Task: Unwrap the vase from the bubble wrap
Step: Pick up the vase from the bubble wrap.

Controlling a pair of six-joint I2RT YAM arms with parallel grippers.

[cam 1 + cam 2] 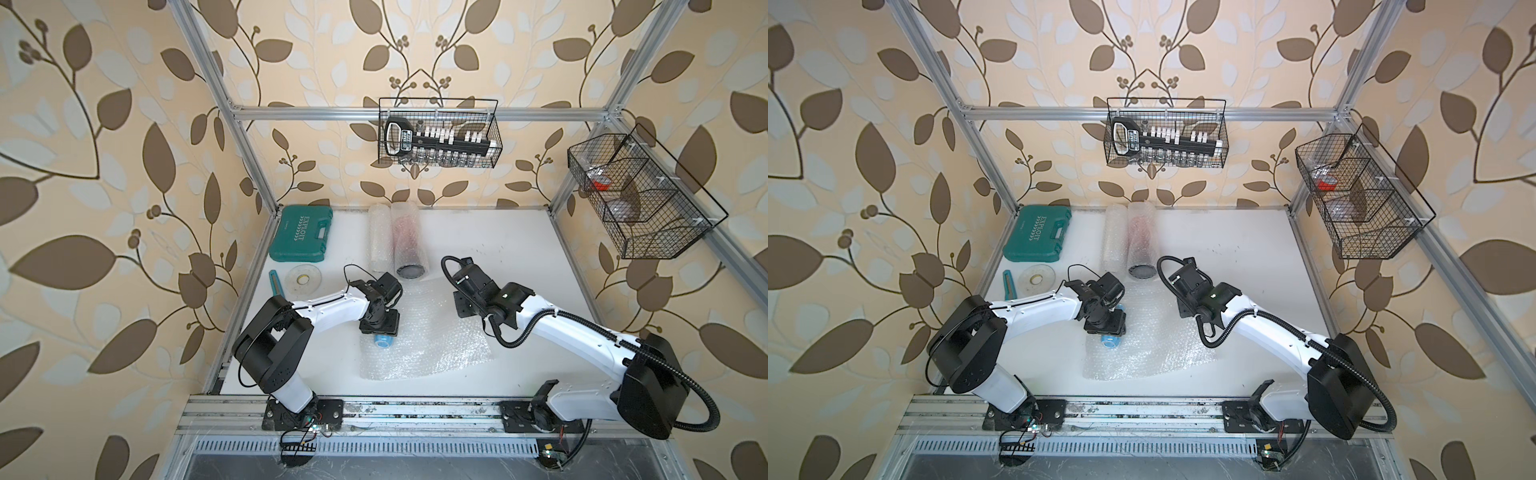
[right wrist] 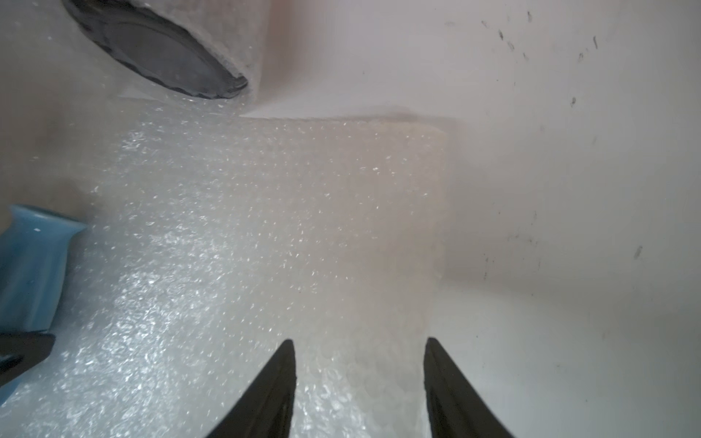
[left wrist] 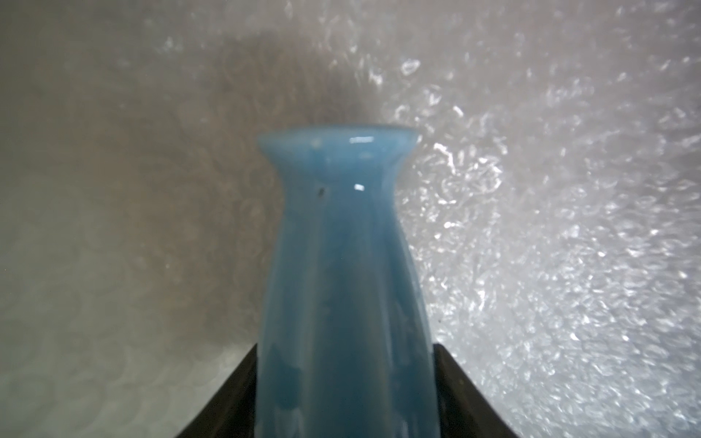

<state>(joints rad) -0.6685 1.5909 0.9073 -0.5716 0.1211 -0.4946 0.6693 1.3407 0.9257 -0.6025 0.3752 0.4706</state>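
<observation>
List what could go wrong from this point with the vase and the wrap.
1. The left end effector grips the glossy, tapering vase by its body; it might slip out on lifting.
2. The vase lies on the loose bubble wrap, and the right end effector hangs open over the sheet without pinning it, so the sheet may drag along.

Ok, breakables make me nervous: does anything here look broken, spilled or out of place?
Nothing looks broken or spilled. The blue vase lies, seemingly whole, on the flattened bubble wrap, held in the left pincer. Only oddity: a small dark speck on its neck, too blurred to identify.
</observation>
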